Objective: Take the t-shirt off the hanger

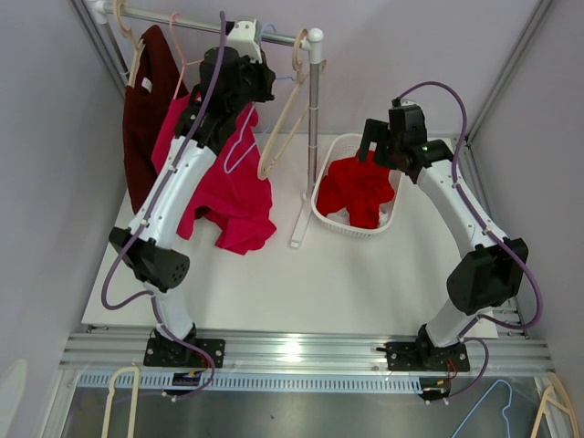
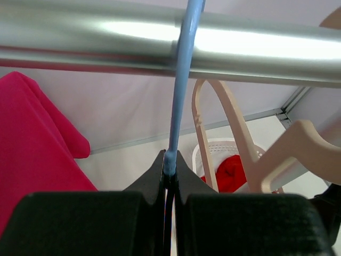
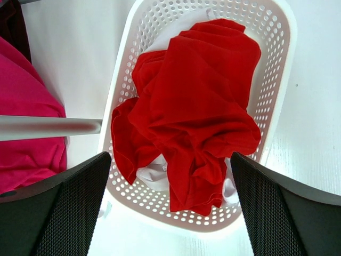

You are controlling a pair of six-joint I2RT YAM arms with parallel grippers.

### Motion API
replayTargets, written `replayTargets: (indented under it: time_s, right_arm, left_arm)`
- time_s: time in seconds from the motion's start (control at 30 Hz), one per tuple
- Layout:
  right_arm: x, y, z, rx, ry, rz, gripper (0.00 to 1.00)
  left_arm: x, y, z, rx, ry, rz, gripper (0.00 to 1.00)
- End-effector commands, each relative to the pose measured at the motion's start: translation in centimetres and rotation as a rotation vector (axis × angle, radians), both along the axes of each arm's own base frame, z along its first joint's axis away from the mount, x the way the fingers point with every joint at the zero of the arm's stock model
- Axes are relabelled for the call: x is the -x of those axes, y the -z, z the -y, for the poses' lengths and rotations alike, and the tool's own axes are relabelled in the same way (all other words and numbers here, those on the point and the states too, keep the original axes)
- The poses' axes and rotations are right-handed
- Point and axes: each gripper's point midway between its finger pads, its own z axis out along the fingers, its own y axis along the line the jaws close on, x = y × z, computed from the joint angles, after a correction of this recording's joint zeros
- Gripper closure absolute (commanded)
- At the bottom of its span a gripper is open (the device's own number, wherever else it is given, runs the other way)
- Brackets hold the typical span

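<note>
A magenta t-shirt (image 1: pixel 235 196) hangs from the rail (image 1: pixel 182 20) on a pink hanger (image 1: pixel 180 50); its hem rests on the table and my left arm hides part of it. It also shows in the left wrist view (image 2: pixel 32 144). My left gripper (image 1: pixel 245 57) is up at the rail (image 2: pixel 256 45), shut (image 2: pixel 170 160) on the neck of a thin blue hanger (image 2: pixel 181 96) hooked over it. My right gripper (image 1: pixel 376 146) is open and empty (image 3: pixel 169 160) above a white basket (image 3: pixel 281 69) holding a red t-shirt (image 3: pixel 197 101).
A maroon garment (image 1: pixel 146 109) hangs on a beige hanger at the rail's left end. Empty beige hangers (image 1: pixel 285 119) hang by the rack's post (image 1: pixel 313 109). The basket (image 1: pixel 394 205) stands right of the post. Spare hangers (image 1: pixel 119 401) lie below the table's near edge.
</note>
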Motion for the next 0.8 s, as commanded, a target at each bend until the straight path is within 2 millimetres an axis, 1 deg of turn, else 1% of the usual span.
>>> replayTargets:
  time_s: [0.0,0.03,0.07,0.1,0.17,0.2,0.27,0.3,0.37,0.4,0.43,0.5,0.53,0.57,0.6,0.63,0.67,0.7,0.73,0.77]
  right_arm:
    - [0.1,-1.6,-0.2,-0.013,-0.014,0.034,0.02]
    - [0.2,-1.6,-0.2,-0.013,-0.014,0.034,0.02]
    - [0.2,-1.5,-0.2,-0.014,-0.014,0.032,0.02]
    - [0.3,-1.5,-0.3,-0.013,-0.017,0.032,0.02]
    - [0.3,-1.5,-0.3,-0.014,-0.016,0.032,0.02]
    - [0.4,-1.4,-0.3,-0.013,-0.017,0.030,0.02]
    - [0.4,-1.5,-0.4,-0.016,-0.022,0.033,0.02]
    - [0.5,-1.6,-0.3,-0.018,-0.022,0.034,0.02]
    - [0.5,-1.5,-0.3,-0.017,-0.022,0.032,0.02]
    - [0.5,-1.5,-0.4,-0.018,-0.023,0.032,0.02]
    - [0.5,-1.5,-0.3,-0.018,-0.021,0.032,0.02]
    - [0.6,-1.2,-0.5,-0.025,-0.028,0.027,0.01]
    - [0.7,-1.1,-0.6,-0.028,-0.031,0.025,0.02]
    - [0.8,-1.1,-0.8,-0.035,-0.036,0.028,0.01]
    - [0.9,-1.2,-0.9,-0.039,-0.040,0.028,0.01]
    - [1.0,-1.2,-1.0,-0.039,-0.042,0.030,0.01]
    - [1.0,-1.1,-1.1,-0.039,-0.045,0.028,0.01]
    - [1.2,-1.2,-1.3,-0.039,-0.054,0.029,0.01]
    - [1.2,-1.2,-1.4,-0.040,-0.056,0.029,0.01]
    - [1.3,-1.1,-1.4,-0.038,-0.059,0.028,0.01]
  left_arm:
    - [2.3,-4.3,1.3,0.053,0.063,0.084,0.99]
    - [2.5,-4.2,1.6,0.047,0.079,0.083,0.90]
    - [2.6,-4.2,1.6,0.047,0.083,0.083,0.90]
    - [2.7,-4.1,1.8,0.042,0.087,0.077,0.75]
    - [2.9,-4.2,1.6,0.042,0.087,0.077,0.69]
    - [3.1,-4.3,1.6,0.043,0.091,0.075,0.62]
    - [3.5,-4.6,1.5,0.048,0.097,0.078,0.59]
    - [4.5,-5.4,1.6,0.064,0.124,0.078,0.59]
    - [5.6,-5.8,1.4,0.077,0.139,0.062,0.58]
    - [6.9,-6.8,1.0,0.088,0.148,0.073,0.57]
    - [7.5,-7.2,0.7,0.093,0.145,0.073,0.55]
    - [8.7,-7.2,0.0,0.095,0.137,0.052,0.52]
    - [10.0,-8.2,-0.8,0.104,0.133,0.069,0.52]
    - [10.6,-8.1,-1.3,0.099,0.127,0.066,0.51]
    - [12.0,-9.2,-2.2,0.101,0.120,0.104,0.45]
    - [12.3,-8.6,-2.5,0.093,0.113,0.104,0.41]
    - [12.9,-9.1,-3.2,0.096,0.098,0.128,0.38]
    - [12.9,-8.7,-4.0,0.093,0.064,0.135,0.34]
    - [13.7,-9.7,-5.6,0.107,0.025,0.178,0.27]
    - [13.9,-9.9,-6.2,0.111,0.018,0.188,0.22]
